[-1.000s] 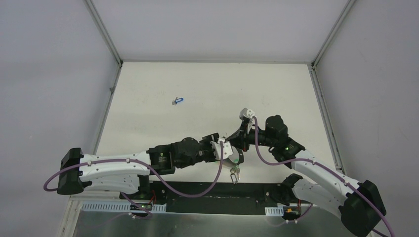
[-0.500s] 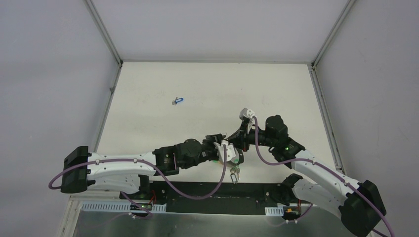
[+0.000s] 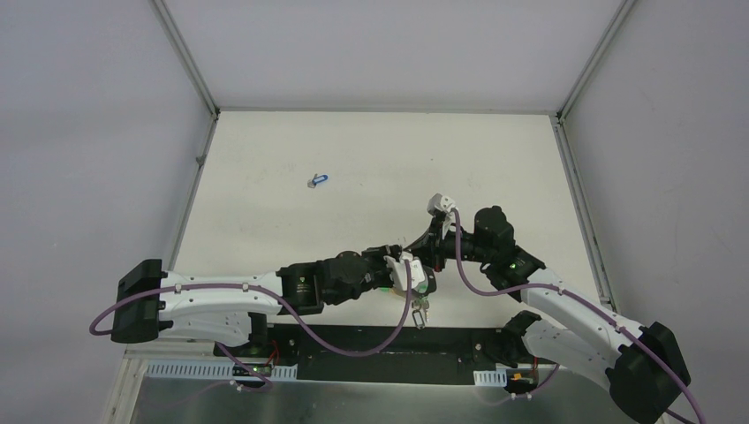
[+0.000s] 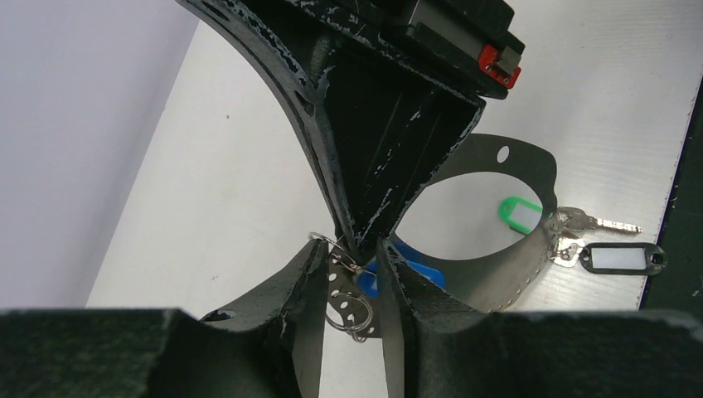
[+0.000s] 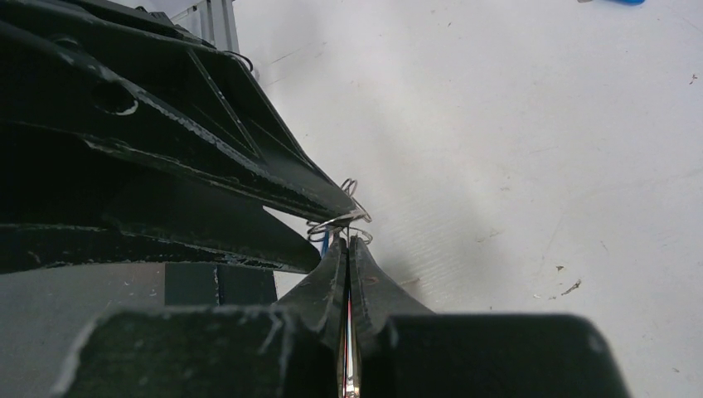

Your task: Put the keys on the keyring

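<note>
My right end effector (image 5: 349, 240) is clenched, my left end effector (image 4: 352, 250) has a hold I can't tell, the blue key (image 4: 408, 274) sits lower centre by the keyring (image 4: 535, 178), and if I twist off-line, it springs free!

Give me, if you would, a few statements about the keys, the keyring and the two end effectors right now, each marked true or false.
1. A blue-tagged key lies alone on the table, away from both arms. True.
2. The right end effector is wide open. False: its fingers are pressed together, with what looks like a thin metal strip between them.
3. A green-tagged key sits by the rim of the keyring. True.
4. The left end effector is fully shut. False: a gap shows between its fingers, with a small wire ring in it.
5. The two end effectors are far apart. False: their tips meet.
</note>
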`<action>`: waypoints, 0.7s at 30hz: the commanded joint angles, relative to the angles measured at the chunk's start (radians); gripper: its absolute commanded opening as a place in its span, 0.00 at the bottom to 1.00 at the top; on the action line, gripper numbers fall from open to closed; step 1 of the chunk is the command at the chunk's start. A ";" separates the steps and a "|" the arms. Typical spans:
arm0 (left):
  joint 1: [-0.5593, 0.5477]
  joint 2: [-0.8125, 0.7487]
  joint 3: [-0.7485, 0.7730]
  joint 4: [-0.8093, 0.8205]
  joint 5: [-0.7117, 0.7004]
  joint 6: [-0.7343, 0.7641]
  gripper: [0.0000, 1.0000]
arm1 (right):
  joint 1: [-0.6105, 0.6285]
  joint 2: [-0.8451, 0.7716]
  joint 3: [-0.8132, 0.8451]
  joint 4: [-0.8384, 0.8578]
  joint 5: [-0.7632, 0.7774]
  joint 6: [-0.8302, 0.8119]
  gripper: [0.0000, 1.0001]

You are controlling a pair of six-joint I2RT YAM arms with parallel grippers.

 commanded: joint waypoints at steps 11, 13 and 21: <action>-0.016 -0.035 0.037 -0.034 -0.007 -0.013 0.07 | 0.000 -0.024 0.030 0.068 -0.016 0.014 0.00; -0.015 -0.043 0.038 -0.038 -0.004 -0.015 0.03 | 0.000 -0.025 0.029 0.068 -0.015 0.015 0.00; -0.016 -0.092 0.044 -0.084 -0.003 -0.056 0.00 | 0.000 -0.037 0.030 0.067 -0.017 0.012 0.04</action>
